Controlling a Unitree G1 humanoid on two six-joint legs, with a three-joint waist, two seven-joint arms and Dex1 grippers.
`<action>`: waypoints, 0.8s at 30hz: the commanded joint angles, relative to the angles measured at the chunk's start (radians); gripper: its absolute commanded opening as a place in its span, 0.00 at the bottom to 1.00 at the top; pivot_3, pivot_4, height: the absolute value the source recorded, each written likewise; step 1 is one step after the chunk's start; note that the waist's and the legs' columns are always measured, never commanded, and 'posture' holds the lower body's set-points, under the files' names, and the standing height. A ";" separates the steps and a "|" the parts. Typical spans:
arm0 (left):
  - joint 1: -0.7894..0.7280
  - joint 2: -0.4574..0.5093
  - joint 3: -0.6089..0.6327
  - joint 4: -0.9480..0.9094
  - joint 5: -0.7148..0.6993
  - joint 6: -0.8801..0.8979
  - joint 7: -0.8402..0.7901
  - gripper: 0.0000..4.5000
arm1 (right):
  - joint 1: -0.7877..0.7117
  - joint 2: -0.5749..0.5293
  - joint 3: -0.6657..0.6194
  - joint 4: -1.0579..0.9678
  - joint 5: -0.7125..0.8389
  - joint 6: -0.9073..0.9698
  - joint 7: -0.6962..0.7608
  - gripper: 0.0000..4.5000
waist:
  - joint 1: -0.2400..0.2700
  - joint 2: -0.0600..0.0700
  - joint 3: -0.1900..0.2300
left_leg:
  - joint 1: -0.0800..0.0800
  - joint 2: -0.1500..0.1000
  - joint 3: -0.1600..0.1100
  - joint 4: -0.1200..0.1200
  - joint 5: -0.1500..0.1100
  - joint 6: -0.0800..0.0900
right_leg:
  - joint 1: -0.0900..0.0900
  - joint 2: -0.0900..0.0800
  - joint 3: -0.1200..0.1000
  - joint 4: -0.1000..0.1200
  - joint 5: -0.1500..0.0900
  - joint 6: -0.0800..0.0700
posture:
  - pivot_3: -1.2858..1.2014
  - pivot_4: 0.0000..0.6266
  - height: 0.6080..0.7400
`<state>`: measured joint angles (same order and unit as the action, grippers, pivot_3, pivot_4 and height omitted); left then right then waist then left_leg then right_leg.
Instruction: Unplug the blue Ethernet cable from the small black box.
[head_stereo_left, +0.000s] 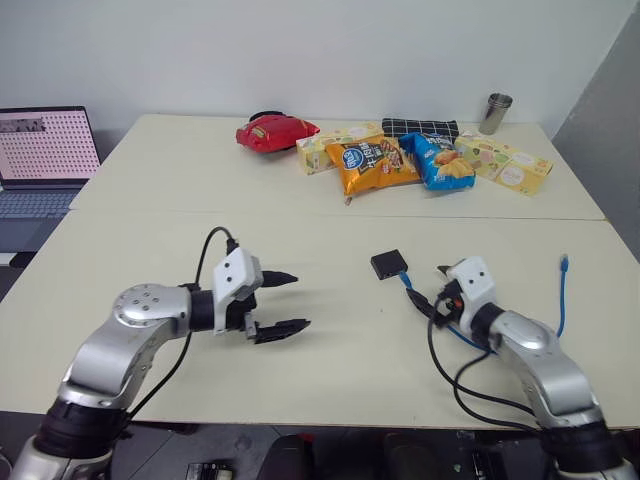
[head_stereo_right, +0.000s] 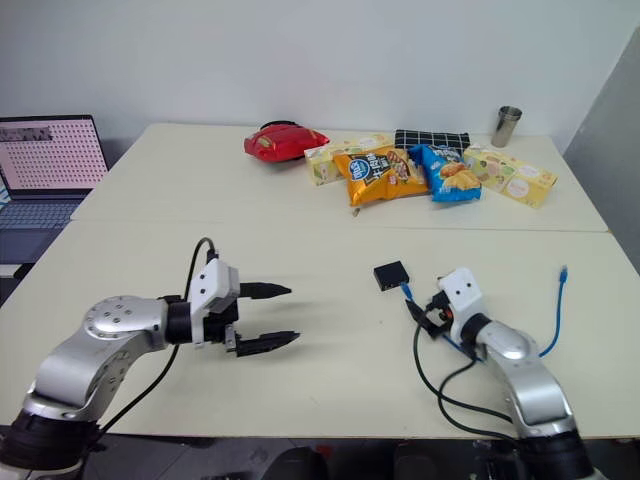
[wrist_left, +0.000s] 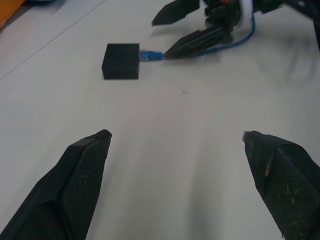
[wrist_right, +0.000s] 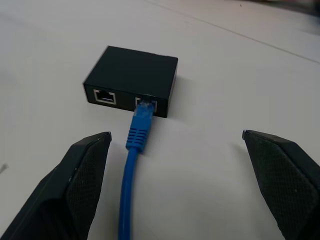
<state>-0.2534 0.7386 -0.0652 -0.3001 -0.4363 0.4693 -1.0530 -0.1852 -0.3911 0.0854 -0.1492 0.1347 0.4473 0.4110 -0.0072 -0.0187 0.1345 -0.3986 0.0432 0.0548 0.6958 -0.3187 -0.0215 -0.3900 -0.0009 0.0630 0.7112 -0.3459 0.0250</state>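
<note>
On the table (head_stereo_left: 330, 360): cream top, snack bags (head_stereo_left: 378, 165) along its far side.
Left gripper (head_stereo_left: 283, 302): fingers spread wide, holding nothing, well apart from the box.
Right gripper (wrist_right: 175, 165): fingers spread wide, empty, straddling the cable just short of the box.
Blue Ethernet cable (wrist_right: 136, 150): plugged into the box's right-hand port, trailing back under the right gripper.
Small black box (head_stereo_left: 389, 264): flat on the table, mid-right.

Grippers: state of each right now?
Left gripper: open, holding nothing.
Right gripper: open, empty, with the blue Ethernet cable between its fingers, still plugged into the small black box.
</note>
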 joint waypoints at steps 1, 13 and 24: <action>-0.020 -0.010 0.004 0.013 0.007 -0.017 0.008 1.00 | -0.029 0.013 0.004 0.018 -0.028 0.017 -0.025 0.91 | -0.001 0.000 0.000 | 0.000 0.000 0.000 0.000 0.000 0.000 | 0.000 0.000 0.000 0.000 0.000 0.000 | 0.52 0.24 1.00; -0.033 -0.046 0.032 0.083 -0.002 -0.011 0.062 1.00 | -0.014 0.021 0.045 -0.070 -0.061 0.125 -0.030 0.29 | 0.001 0.000 0.000 | 0.000 0.000 -0.002 0.000 0.000 0.000 | 0.000 0.000 -0.001 0.000 0.000 0.000 | 0.52 0.24 1.00; -0.079 -0.079 0.073 0.174 -0.107 0.150 0.065 1.00 | -0.064 -0.112 0.078 -0.103 -0.058 -0.037 0.146 0.02 | -0.001 0.000 0.000 | 0.000 0.000 -0.002 0.000 0.000 0.000 | 0.000 0.000 -0.001 0.000 0.000 0.000 | 0.52 0.24 1.00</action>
<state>-0.3120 0.6636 -0.0300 -0.1204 -0.4894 0.5726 -0.9734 -0.2199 -0.4731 0.1451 -0.2014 0.0791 0.5006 0.4844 -0.0082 -0.0186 0.1345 -0.3989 0.0429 0.0525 0.6962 -0.3188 -0.0214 -0.3898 -0.0010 0.0619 0.7114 -0.3459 0.0250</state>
